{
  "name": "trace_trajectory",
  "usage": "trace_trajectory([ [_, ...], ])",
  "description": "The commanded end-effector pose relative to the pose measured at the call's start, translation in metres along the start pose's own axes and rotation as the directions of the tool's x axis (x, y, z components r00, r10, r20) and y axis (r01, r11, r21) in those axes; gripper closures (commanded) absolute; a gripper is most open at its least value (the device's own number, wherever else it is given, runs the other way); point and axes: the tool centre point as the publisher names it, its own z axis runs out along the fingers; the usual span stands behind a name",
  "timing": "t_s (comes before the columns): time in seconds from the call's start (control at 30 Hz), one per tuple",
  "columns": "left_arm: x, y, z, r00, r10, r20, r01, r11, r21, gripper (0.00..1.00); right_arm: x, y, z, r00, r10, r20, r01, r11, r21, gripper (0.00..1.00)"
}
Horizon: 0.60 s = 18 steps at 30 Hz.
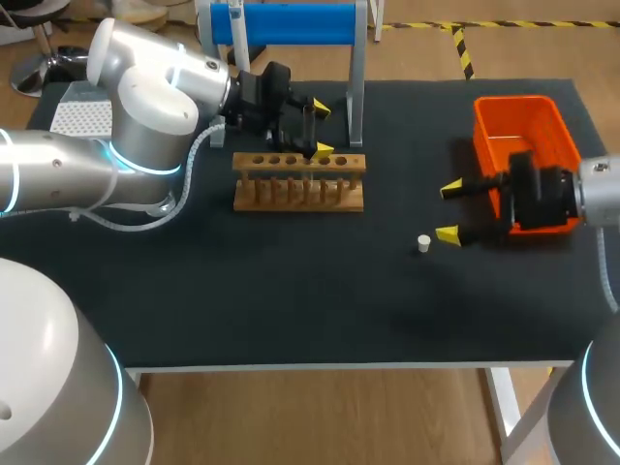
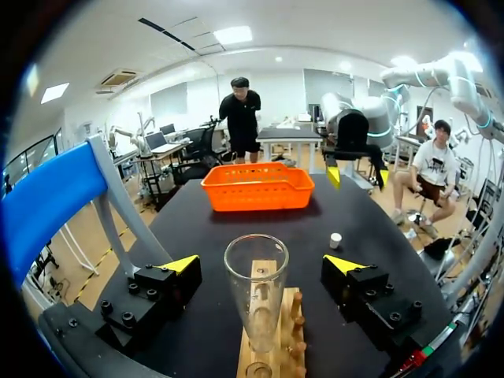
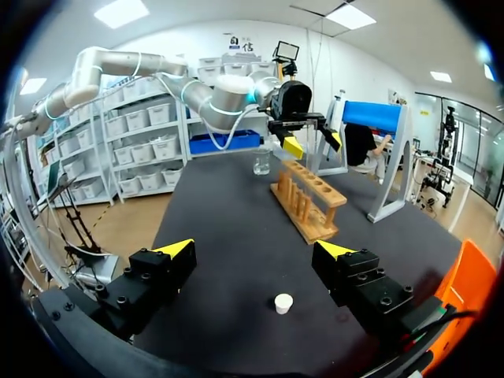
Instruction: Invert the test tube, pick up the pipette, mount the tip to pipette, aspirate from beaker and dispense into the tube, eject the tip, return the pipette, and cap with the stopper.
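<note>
Test tube [image 2: 256, 287] upright in wooden rack [image 1: 298, 184], mouth up, between left fingers [image 2: 179, 264]: released, spread wide, clear of glass. Right fingers [image 1: 448, 233] likewise released, low over table [image 1: 291, 291]. White stopper [image 1: 423, 243] on table just beside one yellow tip. Orange basket [image 1: 523, 121] under right wrist.

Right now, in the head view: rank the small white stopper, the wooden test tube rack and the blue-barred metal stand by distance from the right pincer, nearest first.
1. The small white stopper, on the table just off the right pincer.
2. The wooden test tube rack, mid-table, toward the left.
3. The blue-barred metal stand, at the far edge behind the rack.
</note>
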Motion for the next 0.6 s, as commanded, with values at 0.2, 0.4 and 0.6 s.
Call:
trace_trajectory([
  [0.2,-0.002,0.001,0.0,1.0,0.002,-0.005,-0.002,1.0,0.002,0.0,0.006,-0.02,0.009,0.999,0.039,0.017,-0.039,0.999,0.005,0.0],
  [0.4,-0.002,0.001,0.0,1.0,0.002,-0.005,-0.002,1.0,0.002,0.0,0.007,-0.028,0.01,0.998,0.058,0.024,-0.059,0.998,0.007,0.0],
  [0.6,-0.002,0.001,0.0,1.0,0.002,-0.005,-0.002,1.0,0.002,0.0,0.005,-0.033,0.008,0.997,0.072,0.027,-0.073,0.997,0.007,0.0],
])
